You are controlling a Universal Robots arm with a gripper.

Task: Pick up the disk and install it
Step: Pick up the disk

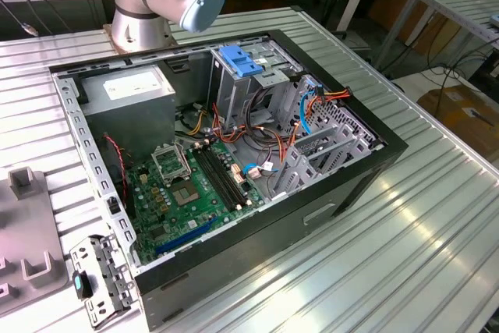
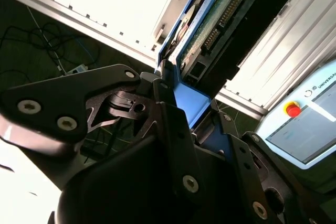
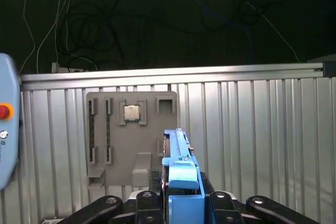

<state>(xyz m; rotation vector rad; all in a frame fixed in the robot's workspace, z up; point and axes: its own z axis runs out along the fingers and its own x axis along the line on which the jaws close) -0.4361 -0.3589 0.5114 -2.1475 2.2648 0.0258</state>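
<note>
In both wrist views my gripper (image 3: 181, 195) is shut on the disk (image 3: 181, 166), which stands edge-on between the black fingers (image 3: 113, 205) with its blue side rail facing the camera. The second wrist view shows the disk's (image 2: 223, 17) green circuit-board side and blue rail, held in the gripper (image 2: 184, 111) above the ribbed metal table. In the exterior view the open computer case (image 1: 374, 161) lies on the table, with a metal drive cage (image 1: 234, 95) inside it.
A blue plastic tab (image 1: 240, 61) tops the cage; a grey box (image 1: 129, 91), a green motherboard (image 1: 187, 193) and cables fill the case. A grey fixture plate (image 3: 131, 140) holding a chip lies below the disk. A pendant with a red button (image 2: 293, 109) sits nearby. The arm's base (image 1: 140, 25) stands behind the case.
</note>
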